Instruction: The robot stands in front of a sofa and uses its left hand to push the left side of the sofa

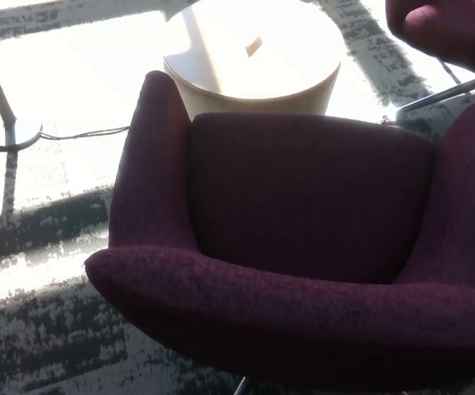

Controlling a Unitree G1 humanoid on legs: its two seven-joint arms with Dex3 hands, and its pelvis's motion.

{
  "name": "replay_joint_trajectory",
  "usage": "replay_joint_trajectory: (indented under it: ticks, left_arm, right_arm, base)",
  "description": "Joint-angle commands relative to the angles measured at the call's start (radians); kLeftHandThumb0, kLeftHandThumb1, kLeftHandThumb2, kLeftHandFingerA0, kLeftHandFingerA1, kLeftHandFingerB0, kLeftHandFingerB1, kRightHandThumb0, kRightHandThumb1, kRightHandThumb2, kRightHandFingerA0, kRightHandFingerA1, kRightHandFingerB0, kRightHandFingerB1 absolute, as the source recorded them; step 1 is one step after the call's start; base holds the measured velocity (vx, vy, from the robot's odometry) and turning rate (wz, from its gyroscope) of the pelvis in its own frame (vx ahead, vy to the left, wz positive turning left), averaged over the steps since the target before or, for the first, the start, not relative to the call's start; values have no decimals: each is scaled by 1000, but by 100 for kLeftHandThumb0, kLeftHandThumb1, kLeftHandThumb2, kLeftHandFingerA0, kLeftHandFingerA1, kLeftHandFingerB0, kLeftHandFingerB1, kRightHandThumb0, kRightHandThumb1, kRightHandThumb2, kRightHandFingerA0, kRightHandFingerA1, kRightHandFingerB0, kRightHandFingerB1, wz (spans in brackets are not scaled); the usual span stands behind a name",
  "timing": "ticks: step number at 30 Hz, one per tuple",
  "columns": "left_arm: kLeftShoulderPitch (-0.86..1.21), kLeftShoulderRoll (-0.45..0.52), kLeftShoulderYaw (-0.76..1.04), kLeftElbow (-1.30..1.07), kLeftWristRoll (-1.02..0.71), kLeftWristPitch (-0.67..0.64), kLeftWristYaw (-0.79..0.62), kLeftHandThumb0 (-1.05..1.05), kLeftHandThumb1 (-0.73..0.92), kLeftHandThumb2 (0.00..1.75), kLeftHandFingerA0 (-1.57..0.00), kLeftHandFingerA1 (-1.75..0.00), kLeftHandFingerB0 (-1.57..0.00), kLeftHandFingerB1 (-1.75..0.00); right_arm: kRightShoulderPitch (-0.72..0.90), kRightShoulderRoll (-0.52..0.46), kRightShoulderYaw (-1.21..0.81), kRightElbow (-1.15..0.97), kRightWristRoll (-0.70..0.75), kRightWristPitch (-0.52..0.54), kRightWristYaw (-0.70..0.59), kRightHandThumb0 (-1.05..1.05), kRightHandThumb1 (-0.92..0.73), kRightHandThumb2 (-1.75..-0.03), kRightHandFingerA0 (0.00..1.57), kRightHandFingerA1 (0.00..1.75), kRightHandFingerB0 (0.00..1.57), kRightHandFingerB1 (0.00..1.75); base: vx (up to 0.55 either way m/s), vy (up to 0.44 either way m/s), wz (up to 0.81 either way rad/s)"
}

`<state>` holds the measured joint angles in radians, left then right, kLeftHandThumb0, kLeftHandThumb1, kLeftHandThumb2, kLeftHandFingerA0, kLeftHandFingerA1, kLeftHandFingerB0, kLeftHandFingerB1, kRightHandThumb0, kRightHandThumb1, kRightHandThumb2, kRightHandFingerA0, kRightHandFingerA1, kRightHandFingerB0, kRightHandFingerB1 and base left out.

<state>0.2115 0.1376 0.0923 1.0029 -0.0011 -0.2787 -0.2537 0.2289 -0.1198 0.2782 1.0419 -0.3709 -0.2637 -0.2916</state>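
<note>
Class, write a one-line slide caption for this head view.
Dark purple sofa before a round pale table on sunlit patterned floor; no robot hand visible.

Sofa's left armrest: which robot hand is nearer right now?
Neither can be judged: no robot hand shows in the head view. The purple sofa and its left armrest are visible.

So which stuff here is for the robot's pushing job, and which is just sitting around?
For the job:
- purple sofa, especially its left side

Just there:
- round wooden table
- another purple seat, top right
- lamp stand and cord

Neither robot hand shows yet.
</note>
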Motion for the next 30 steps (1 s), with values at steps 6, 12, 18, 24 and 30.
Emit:
replay_joint_trajectory:
  ticks: [6,12,18,24,30]
  left_arm:
    - [-70,10,80,38,-97,-222,-146,-87,90,122,-6,-24,-6,-16]
    - [-154,43,98,19,-99,-210,-163,-92,89,123,-1,-15,-1,-11]
    - [-224,58,114,-14,-109,-207,-169,-92,89,122,-7,-18,-7,-12]
    - [-313,85,106,-99,-95,-191,-160,-92,91,125,0,-13,0,-9]
    - [-404,104,95,-156,-95,-124,-149,-93,89,127,0,-15,0,-8]
  right_arm:
    - [-55,43,-23,63,35,-429,-70,-66,-84,-66,46,36,37,34]
    - [-80,39,-6,86,-6,-416,-113,-66,-85,-66,47,37,38,34]
    - [-86,32,20,114,-39,-425,-158,-67,-86,-67,47,37,38,34]
    - [-95,39,15,141,-28,-449,-165,-66,-84,-66,48,38,39,34]
    - [-103,37,28,166,-44,-460,-191,-66,-85,-66,47,38,39,34]
  base:
    - [0,0,0]
    - [0,0,0]
    - [0,0,0]
    - [2,-1,1]
    - [0,0,0]
